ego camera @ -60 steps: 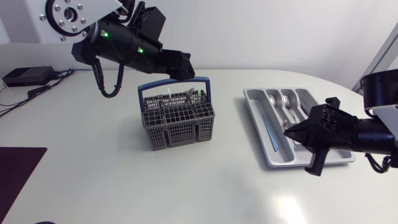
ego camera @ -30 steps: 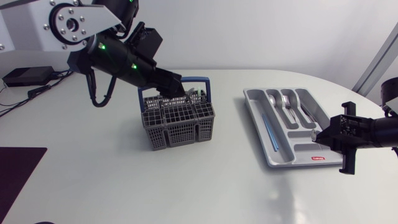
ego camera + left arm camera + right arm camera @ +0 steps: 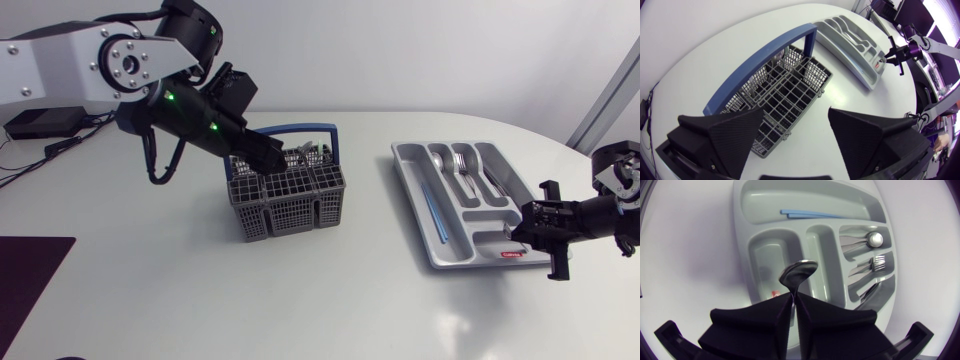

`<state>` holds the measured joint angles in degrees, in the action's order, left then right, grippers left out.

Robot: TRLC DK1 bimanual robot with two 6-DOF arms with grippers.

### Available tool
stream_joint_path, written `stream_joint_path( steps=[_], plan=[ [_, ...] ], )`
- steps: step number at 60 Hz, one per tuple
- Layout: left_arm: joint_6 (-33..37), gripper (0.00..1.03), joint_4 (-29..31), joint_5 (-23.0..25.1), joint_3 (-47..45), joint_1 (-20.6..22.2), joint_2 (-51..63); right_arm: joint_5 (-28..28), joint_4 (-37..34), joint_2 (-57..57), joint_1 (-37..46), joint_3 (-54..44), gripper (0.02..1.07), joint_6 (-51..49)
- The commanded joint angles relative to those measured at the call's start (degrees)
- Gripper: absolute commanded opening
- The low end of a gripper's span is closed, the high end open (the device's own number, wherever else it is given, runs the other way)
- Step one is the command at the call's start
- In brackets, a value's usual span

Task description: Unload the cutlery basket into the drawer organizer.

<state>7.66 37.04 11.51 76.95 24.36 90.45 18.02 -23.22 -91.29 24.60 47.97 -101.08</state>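
- My right gripper (image 3: 792, 300) is pressed together on the handle of a spoon (image 3: 799, 272). The bowl sticks out past the fingertips, over the near end of the organizer (image 3: 747, 230).
- From the head view, that gripper (image 3: 520, 228) hangs at the organizer's (image 3: 452, 238) near right corner.
- My left gripper (image 3: 794, 120) is spread wide and holds nothing. The basket (image 3: 790, 85) lies under the gap between the fingers, with its blue handle (image 3: 760, 57) ahead of them.
- From above, the left gripper (image 3: 265, 155) sits low at the rear left of the basket (image 3: 290, 195), close to the handle. I cannot tell whether it touches.
- Some cutlery (image 3: 310, 152) stands in the basket's rear cells.
- The organizer holds two blue sticks (image 3: 812, 214) in its long outer slot. A second spoon (image 3: 874, 239) and a fork (image 3: 877, 262) lie in the slots beside it.
- A red label (image 3: 511, 255) sits on the organizer's near end. Its print is too small to read.
- A second ago the left gripper was above the handle, and it has since dropped to the basket's rim.
- The right arm has drawn back from over the organizer towards its right edge.
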Motion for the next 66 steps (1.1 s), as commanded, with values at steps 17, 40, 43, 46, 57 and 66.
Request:
stream_joint_path(
  steps=[17,40,43,46,57,66],
  plan=[
    [1.13,0.90,-0.03,-0.26,-0.39,-0.28,2.09,-1.94,3.45,-6.89,1.33,3.36,0.17,-5.45],
    [0.95,0.90,0.58,-0.26,-1.01,-0.54,1.74,-4.84,5.47,-5.13,-0.69,0.20,0.57,-6.32],
    [0.95,0.90,0.67,-0.26,-1.10,-0.63,1.65,-4.66,6.44,-4.43,-0.69,0.20,0.68,-6.06],
    [0.95,0.90,0.84,-0.26,-1.10,-0.80,1.30,-4.31,6.00,-2.93,-0.52,0.73,0.79,-5.80],
    [0.86,0.90,1.81,-0.35,-1.54,-1.86,-0.45,2.37,-2.35,7.53,-1.13,6.26,1.00,1.76],
    [0.43,0.90,2.34,-0.52,-2.50,-2.47,-1.42,7.91,-8.68,11.13,-7.81,13.29,1.02,17.14]
  ],
)
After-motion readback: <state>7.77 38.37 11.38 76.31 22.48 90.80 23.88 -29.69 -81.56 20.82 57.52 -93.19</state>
